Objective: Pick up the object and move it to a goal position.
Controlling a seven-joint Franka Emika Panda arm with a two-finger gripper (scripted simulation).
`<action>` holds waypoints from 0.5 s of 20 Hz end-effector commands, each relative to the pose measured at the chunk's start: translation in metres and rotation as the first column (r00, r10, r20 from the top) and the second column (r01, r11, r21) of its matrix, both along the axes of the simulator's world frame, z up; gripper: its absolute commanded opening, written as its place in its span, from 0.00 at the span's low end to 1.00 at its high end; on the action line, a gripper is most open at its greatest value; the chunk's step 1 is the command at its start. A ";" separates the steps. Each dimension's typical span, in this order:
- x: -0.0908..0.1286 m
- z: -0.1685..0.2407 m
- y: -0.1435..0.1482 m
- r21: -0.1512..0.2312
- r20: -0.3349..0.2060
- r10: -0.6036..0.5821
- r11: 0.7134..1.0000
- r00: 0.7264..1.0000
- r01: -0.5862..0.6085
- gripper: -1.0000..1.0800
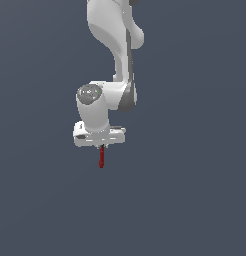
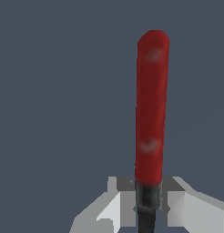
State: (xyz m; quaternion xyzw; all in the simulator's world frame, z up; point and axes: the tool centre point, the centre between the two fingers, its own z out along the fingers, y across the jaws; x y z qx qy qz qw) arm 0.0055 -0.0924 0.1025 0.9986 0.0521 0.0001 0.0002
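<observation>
The object is a thin tool with a red handle [image 1: 101, 157] and a black shaft. In the exterior view the handle hangs straight down below the white gripper [image 1: 101, 146]. In the wrist view the red handle [image 2: 151, 109] stands out from between the two grey fingers [image 2: 118, 207], which close on the black shaft [image 2: 147, 205] just past the handle's end. The gripper [image 2: 147, 209] is shut on the shaft. The round black head is hidden behind the fingers. The white arm [image 1: 112, 45] reaches down from the frame's upper edge.
A plain dark blue-grey surface [image 1: 195, 200] fills the background in both views. No other objects, containers or edges show.
</observation>
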 end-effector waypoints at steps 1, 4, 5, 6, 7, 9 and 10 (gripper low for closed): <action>-0.011 0.023 -0.017 0.000 0.001 0.000 1.000 1.000 0.000 0.00; -0.023 0.049 -0.036 0.000 0.001 0.000 1.000 1.000 0.000 0.00; -0.026 0.057 -0.042 0.001 0.001 0.000 1.000 1.000 0.000 0.00; -0.030 0.065 -0.047 0.001 0.001 0.000 1.000 1.000 0.000 0.00; -0.033 0.073 -0.053 0.001 0.001 0.000 1.000 1.000 0.000 0.00; -0.039 0.087 -0.063 0.002 0.001 0.001 1.000 1.000 -0.001 0.00; -0.041 0.093 -0.068 0.002 0.001 0.001 1.000 1.000 -0.001 0.00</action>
